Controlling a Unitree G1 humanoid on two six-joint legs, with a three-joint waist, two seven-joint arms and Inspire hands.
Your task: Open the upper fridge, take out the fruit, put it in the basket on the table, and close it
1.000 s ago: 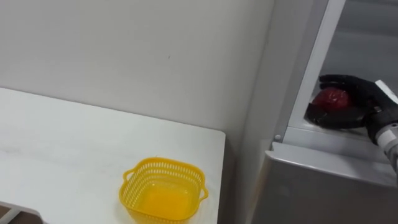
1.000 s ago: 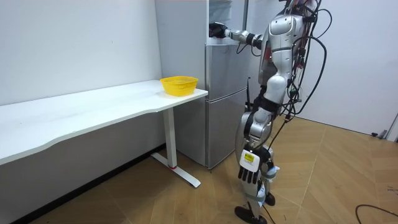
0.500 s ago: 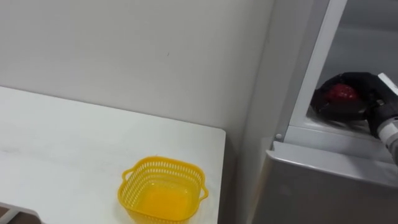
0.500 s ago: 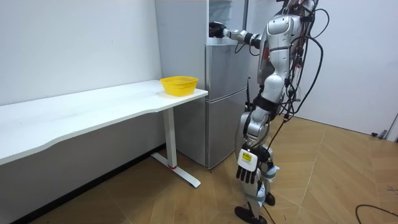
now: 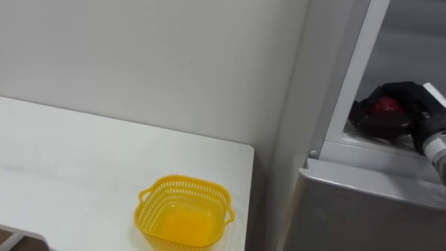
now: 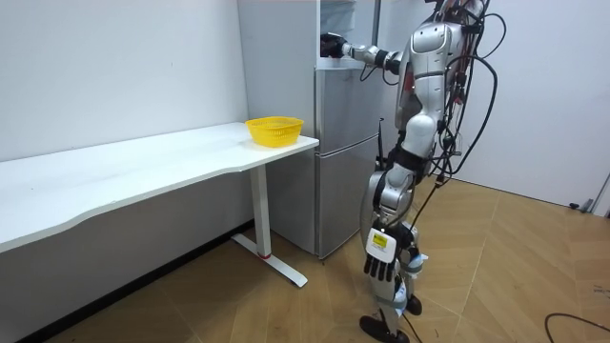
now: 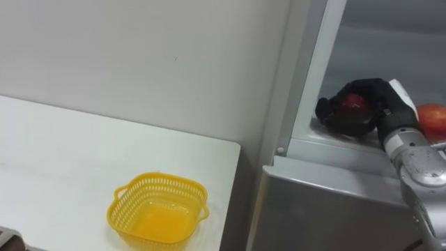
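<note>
One red fruit (image 7: pixel 352 102) now enclosed by right robot hand (image 7: pixel 376 96).

A plain white painted wall (image 5: pixel 139 63) rises left of the right hand (image 7: pixel 376 101). Lower down on that same side stands a long white desk (image 6: pixel 143 167) on a white metal leg, over a light wooden herringbone floor (image 6: pixel 286 305).

table (image 5: pixel 70 160): one
fridge (image 6: pixel 348 152): one, standing beside the table
yellow basket (image 5: pixel 184 213): one, sitting on the table
red fruits (image 7: pixel 354 102): two lying in the upper fridge compartment, the second fruit (image 7: pixel 433 120) sitting near the held one
hands: two, the right hand (image 7: pixel 376 96) curling round one fruit, the left hand (image 6: pixel 381 271) hanging relaxed
</note>
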